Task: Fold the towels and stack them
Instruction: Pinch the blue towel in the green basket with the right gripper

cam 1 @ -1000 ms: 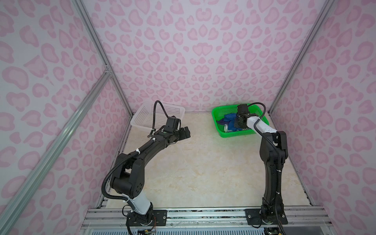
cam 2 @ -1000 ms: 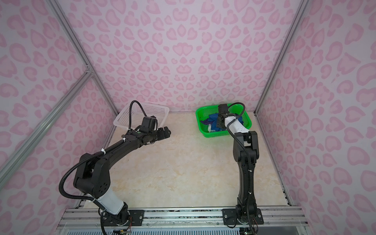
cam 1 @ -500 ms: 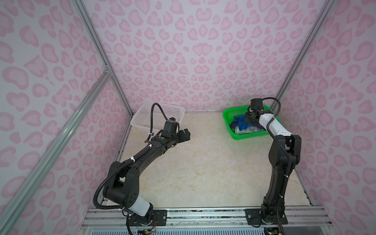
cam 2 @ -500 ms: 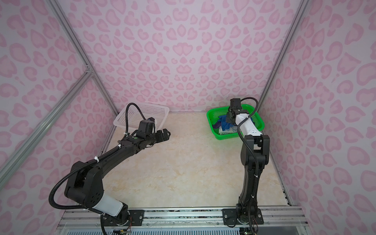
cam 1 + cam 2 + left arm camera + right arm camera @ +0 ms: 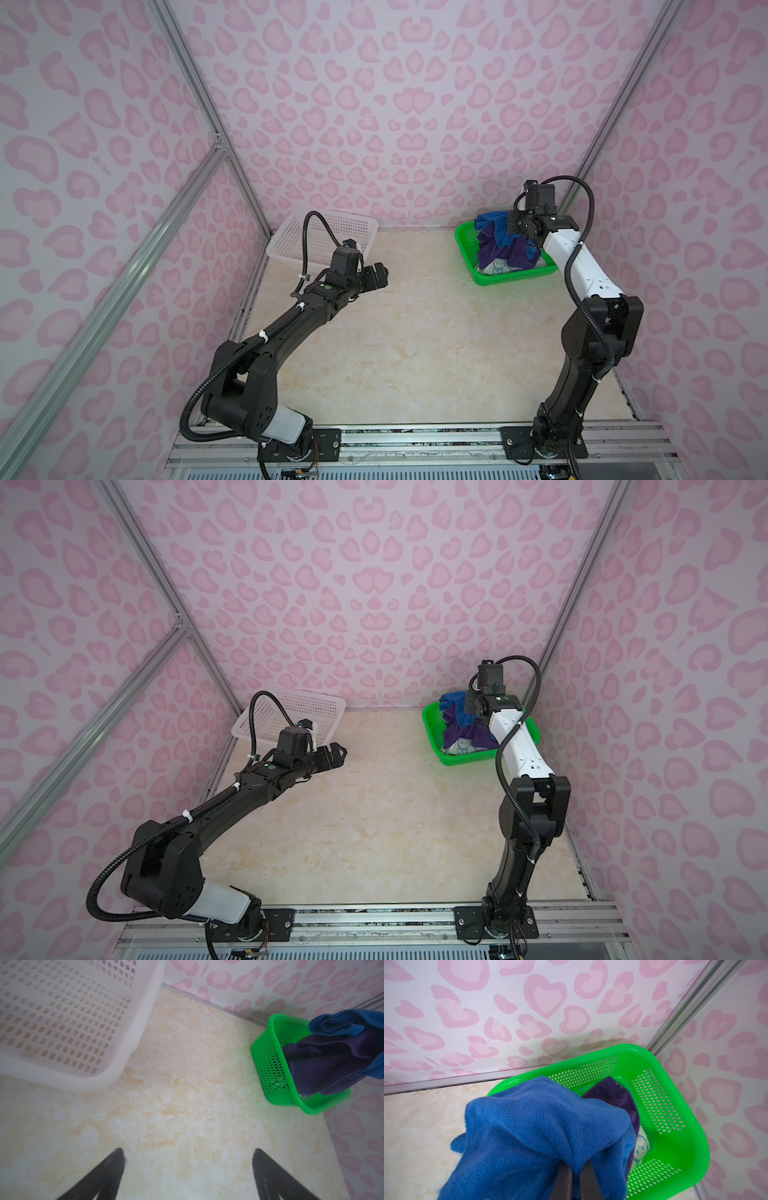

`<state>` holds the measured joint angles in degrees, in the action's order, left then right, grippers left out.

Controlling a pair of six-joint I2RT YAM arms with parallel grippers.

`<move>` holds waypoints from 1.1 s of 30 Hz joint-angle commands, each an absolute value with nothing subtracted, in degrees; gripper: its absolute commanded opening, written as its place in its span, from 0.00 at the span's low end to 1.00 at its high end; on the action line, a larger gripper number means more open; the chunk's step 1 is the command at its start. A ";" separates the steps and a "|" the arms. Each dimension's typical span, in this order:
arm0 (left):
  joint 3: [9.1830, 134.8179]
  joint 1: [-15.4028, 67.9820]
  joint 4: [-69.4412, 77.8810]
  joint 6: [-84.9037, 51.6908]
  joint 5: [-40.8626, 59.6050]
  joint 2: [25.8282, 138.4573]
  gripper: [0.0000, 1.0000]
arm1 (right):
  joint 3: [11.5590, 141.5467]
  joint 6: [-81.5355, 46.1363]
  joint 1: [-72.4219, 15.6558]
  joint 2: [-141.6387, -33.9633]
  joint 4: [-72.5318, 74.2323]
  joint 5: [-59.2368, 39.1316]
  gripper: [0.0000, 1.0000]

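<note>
Plainly, the marble-look tabletop (image 5: 415, 332) was the biggest thing, with the green basket (image 5: 519, 277) at its far right corner, close to the back wall. Well apart from the green basket, at the far left corner, stood the larger white basket (image 5: 357, 228), perforated like it.

Above the green basket the blue towel (image 5: 494, 222) hung bunched in the air, its top well over the rim. The purple towel (image 5: 513, 255) clung against the blue one's lower folds and trailed down into the green basket. Under both, on the basket floor near the front wall, lay the whitish towel (image 5: 500, 266). A white rabbit showed on it, but any lettering was too small to read.

In both top views the right arm's white link crossed the green basket's right side and hid that part.

The left gripper (image 5: 379, 275) hovered over bare tabletop, well left of the green basket and just beside the white one, fingers spread wide around nothing. The right gripper (image 5: 576, 1180) sat above the green basket, fingers pinched tight on a fold of the blue towel.
</note>
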<state>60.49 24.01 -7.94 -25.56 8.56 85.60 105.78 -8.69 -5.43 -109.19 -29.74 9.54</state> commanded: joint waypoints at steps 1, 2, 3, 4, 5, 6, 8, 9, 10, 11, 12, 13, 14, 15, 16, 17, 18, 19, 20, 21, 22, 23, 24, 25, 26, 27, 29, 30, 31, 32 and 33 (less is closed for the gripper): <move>59.66 23.99 -5.95 -25.66 8.18 84.42 0.98 | 105.25 -7.80 -5.45 -111.24 -31.64 7.17 0.00; 59.52 23.99 -5.88 -25.66 8.17 84.37 0.98 | 103.96 -7.97 -5.54 -111.93 -31.66 5.79 0.00; 59.42 23.99 -5.92 -25.67 8.11 84.27 0.98 | 103.01 -8.17 -5.58 -112.35 -31.64 4.94 0.00; 59.27 23.99 -6.04 -25.59 8.03 84.28 0.98 | 101.73 -8.39 -5.54 -112.78 -31.43 4.08 0.00; 59.35 23.99 -6.22 -25.49 7.96 84.29 0.98 | 100.71 -8.73 -5.57 -113.01 -31.23 3.40 0.00; 59.41 23.99 -6.37 -25.33 7.98 84.29 0.98 | 99.72 -9.13 -5.62 -113.34 -31.23 2.56 0.01; 59.50 24.02 -6.78 -25.09 7.73 84.24 0.98 | 98.00 -9.65 -5.74 -113.47 -30.83 1.80 0.03; 59.50 23.99 -6.82 -25.05 7.59 84.16 0.98 | 97.20 -9.71 -5.91 -113.43 -30.32 1.54 0.04; 59.40 24.02 -6.69 -25.05 7.41 83.97 0.98 | 95.97 -9.72 -5.87 -113.17 -29.83 1.33 0.05; 59.20 24.03 -6.40 -25.05 7.31 83.81 0.98 | 95.16 -9.78 -5.97 -112.89 -29.35 1.27 0.07; 58.84 24.06 -5.98 -25.07 7.38 83.59 0.98 | 94.50 -9.83 -5.93 -112.50 -28.95 1.17 0.10; 58.61 24.08 -5.48 -25.20 7.44 83.35 0.98 | 93.70 -9.83 -5.93 -112.04 -28.38 1.06 0.13; 58.36 24.00 -4.95 -25.22 7.61 83.15 0.98 | 93.07 -9.80 -5.93 -111.52 -27.91 1.06 0.19; 58.11 24.02 -4.51 -25.24 7.80 82.98 0.98 | 92.70 -9.69 -5.97 -111.03 -27.50 0.93 0.21; 58.10 24.07 -4.21 -25.22 7.82 82.81 0.98 | 92.60 -9.38 -5.91 -110.67 -27.42 0.73 0.20; 58.00 24.04 -4.03 -25.31 7.76 82.79 0.98 | 92.84 -9.31 -5.92 -110.27 -27.49 0.70 0.17; 57.98 24.08 -3.87 -25.31 7.89 82.66 0.99 | 93.11 -9.15 -5.92 -110.02 -27.59 0.79 0.12; 57.97 24.08 -3.78 -25.32 7.91 82.70 0.99 | 93.49 -9.09 -5.97 -109.51 -27.83 0.79 0.09; 57.93 24.08 -3.78 -25.31 7.95 82.71 0.98 | 93.83 -9.11 -5.95 -109.11 -28.01 0.75 0.06; 58.00 24.08 -3.78 -25.39 8.08 82.77 0.98 | 94.12 -8.75 -5.93 -108.59 -27.85 0.49 0.01; 57.88 24.04 -3.70 -25.40 8.17 82.79 0.99 | 94.34 -8.70 -5.93 -108.25 -27.61 0.35 0.00; 57.79 24.08 -3.69 -25.44 8.13 82.88 0.99 | 94.60 -8.69 -5.92 -107.82 -27.56 0.23 0.00; 57.81 24.03 -3.54 -25.40 8.15 82.81 0.99 | 94.87 -8.70 -5.91 -107.47 -27.55 0.26 0.00; 57.75 24.08 -3.52 -25.49 8.17 82.94 0.99 | 95.14 -8.61 -5.95 -106.96 -27.58 0.20 0.00; 57.74 24.06 -3.48 -25.51 8.17 82.97 0.99 | 95.36 -8.61 -5.96 -106.33 -27.46 0.09 0.00; 57.68 24.08 -3.51 -25.49 8.17 82.90 0.99 | 95.44 -8.61 -5.93 -105.77 -27.34 0.00 0.00; 57.59 24.04 -3.41 -25.50 8.39 82.82 0.99 | 95.28 -8.26 -5.95 -103.80 -25.84 -1.59 0.02; 57.64 24.02 -3.43 -25.45 8.44 82.77 0.99 | 94.72 -8.18 -5.97 -102.58 -24.44 -2.54 0.06; 57.56 24.08 -3.34 -25.41 8.49 82.69 0.99 | 94.14 -8.17 -5.98 -101.52 -23.19 -3.27 0.11; 57.50 24.08 -3.34 -25.36 8.53 82.66 0.99 | 93.56 -8.32 -5.95 -100.35 -21.80 -3.59 0.16; 57.48 24.08 -3.32 -25.31 8.44 82.62 0.99 | 93.18 -8.63 -5.97 -99.57 -21.31 -3.39 0.21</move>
<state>57.76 24.08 -5.19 -25.56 8.38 83.66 94.08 -9.17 -5.89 -101.45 -26.30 -1.37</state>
